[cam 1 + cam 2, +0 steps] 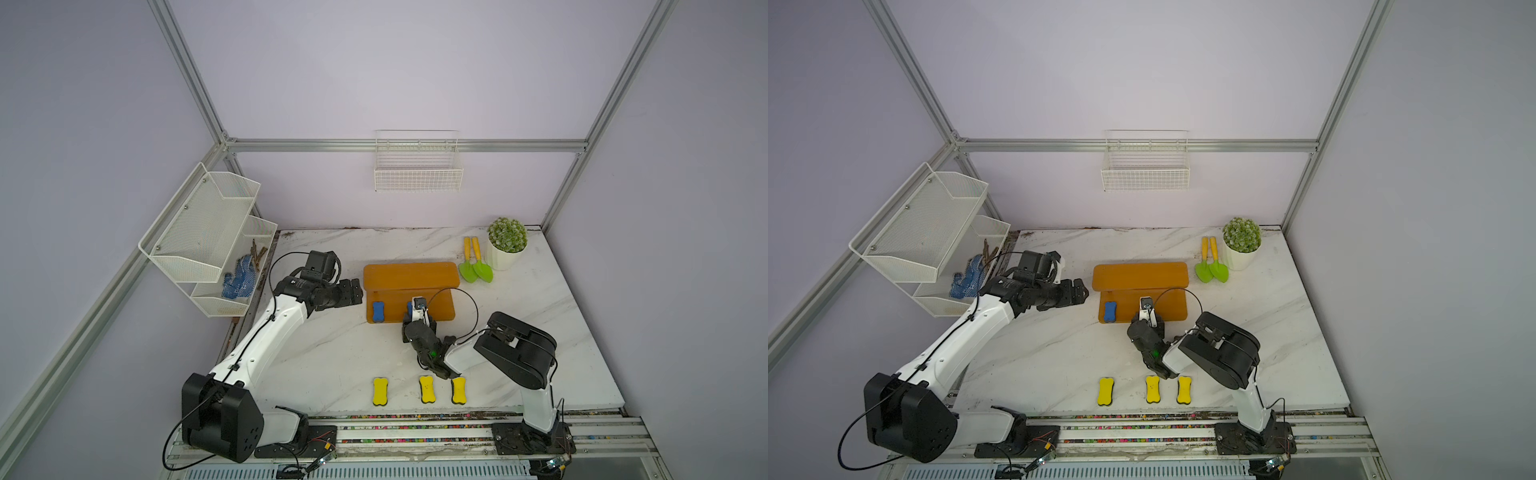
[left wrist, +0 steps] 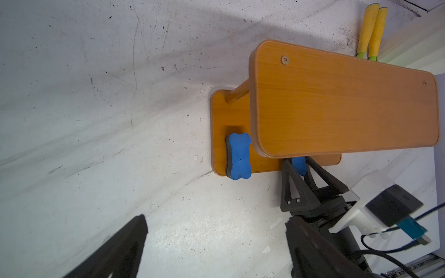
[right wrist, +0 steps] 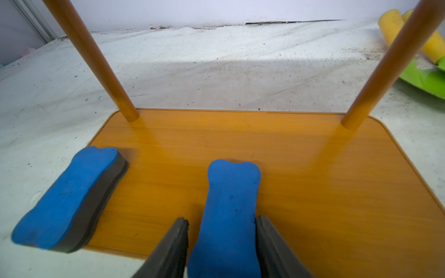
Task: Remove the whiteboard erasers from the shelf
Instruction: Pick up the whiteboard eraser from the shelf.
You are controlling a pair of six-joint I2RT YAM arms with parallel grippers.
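on shelf (image 3: 313, 168) lower tier | blue eraser (image 3: 231, 199) between right hand (image 3: 222, 220) fingers (image 3: 173, 245)

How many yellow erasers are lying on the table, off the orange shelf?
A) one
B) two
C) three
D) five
C: three yellow erasers lie in a row on the white table, near its front edge.

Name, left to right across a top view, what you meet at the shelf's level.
white mesh rack → left gripper → left blue eraser → green trowels → potted plant. The shelf itself and the right gripper overlap the erasers and are left out.
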